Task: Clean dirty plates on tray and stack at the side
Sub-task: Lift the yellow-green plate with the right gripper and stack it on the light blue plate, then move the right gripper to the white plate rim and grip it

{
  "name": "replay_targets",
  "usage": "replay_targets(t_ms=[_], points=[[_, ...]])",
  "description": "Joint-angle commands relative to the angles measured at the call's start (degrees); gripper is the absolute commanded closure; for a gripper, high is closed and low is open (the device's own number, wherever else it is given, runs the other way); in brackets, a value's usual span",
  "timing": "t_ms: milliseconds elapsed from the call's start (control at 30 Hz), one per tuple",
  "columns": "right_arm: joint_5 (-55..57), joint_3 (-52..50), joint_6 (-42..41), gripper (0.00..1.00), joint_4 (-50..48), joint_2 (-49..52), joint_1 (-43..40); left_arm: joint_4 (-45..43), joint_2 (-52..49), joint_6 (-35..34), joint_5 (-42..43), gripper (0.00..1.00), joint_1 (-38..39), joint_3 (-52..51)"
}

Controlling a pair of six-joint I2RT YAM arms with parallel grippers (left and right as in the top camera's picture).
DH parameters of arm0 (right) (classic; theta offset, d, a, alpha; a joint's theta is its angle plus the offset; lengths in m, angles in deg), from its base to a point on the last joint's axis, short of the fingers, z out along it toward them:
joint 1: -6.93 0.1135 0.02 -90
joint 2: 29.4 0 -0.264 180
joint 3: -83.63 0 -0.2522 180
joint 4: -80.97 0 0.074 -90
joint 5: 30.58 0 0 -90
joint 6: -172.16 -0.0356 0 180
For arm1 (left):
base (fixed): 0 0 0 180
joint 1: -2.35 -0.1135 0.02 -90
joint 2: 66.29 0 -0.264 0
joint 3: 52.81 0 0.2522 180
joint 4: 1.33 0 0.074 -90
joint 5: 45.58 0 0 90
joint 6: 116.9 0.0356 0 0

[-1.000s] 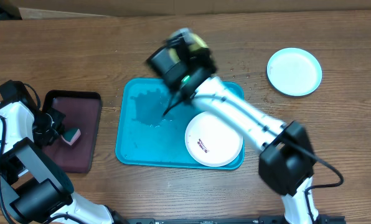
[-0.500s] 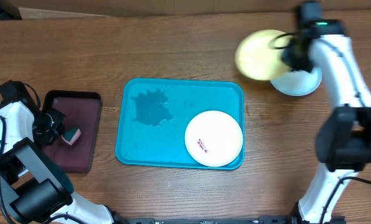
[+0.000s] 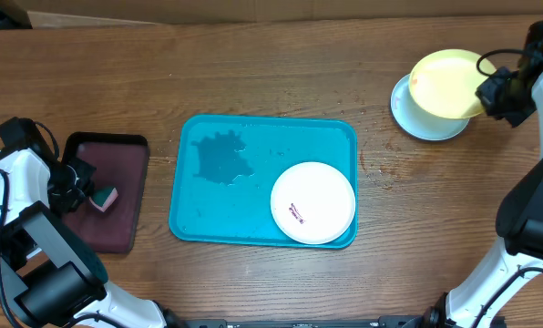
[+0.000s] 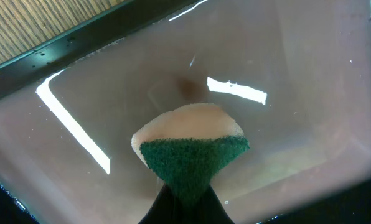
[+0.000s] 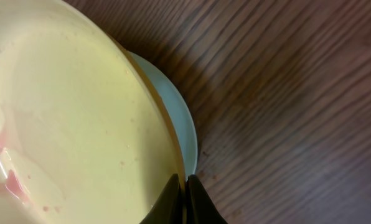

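The yellow plate (image 3: 445, 84) hangs tilted above the pale blue plate (image 3: 415, 123) at the far right of the counter (image 3: 253, 73), pinched only at its rim. Released at this slant, it could slide off the blue one or land off-centre, and so thin an edge grip may slip. A pink smear shows on its face, so it may get stacked unclean.

The right fingers (image 5: 201, 205) are closed narrow on that rim. The left fingers (image 4: 173, 208) are shut on a sponge (image 4: 195, 152) over the maroon tray (image 3: 126, 205), far left. The white plate (image 3: 313, 202) lies in the blue tray (image 3: 199, 219), near right.
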Motion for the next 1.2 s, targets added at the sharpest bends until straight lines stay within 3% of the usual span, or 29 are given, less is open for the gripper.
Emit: replay_targets(t_ms=[0,167,400,500,600,900,967,1167], points=[[-1.31,-3.80,0.63,0.96,-2.67,-2.03,0.57,0.13,-0.17,1.09,0.66,0.96,-0.24,-0.37],[-3.69,-7.37,1.55,0.38,-4.87,-1.81,0.57,0.11,-0.15,1.07,0.68,0.96,-0.24,-0.37],[-32.89,-8.13,24.17,0.19,-3.78,-1.73,3.85,0.11,-0.17,1.07,1.20,0.96,-0.24,-0.37],[-34.47,-8.13,33.66,0.16,-1.68,-1.73,8.48,0.13,-0.15,1.09,1.92,0.96,-0.24,-0.37],[-28.13,-8.17,40.19,0.12,0.09,-1.73,15.02,0.13,-0.15,1.11,2.14,0.96,-0.24,-0.37],[-9.64,-8.17,40.33,0.18,5.51,-1.73,33.07,0.17,-0.17,1.14,2.14,0.96,-0.24,-0.37],[-7.26,-8.20,40.33,0.22,6.12,-1.70,35.52,0.15,-0.15,1.11,2.14,0.96,-0.24,-0.37],[-5.95,-10.47,40.54,0.21,7.85,-1.62,38.80,0.15,-0.15,1.11,2.14,0.96,-0.24,-0.37]])
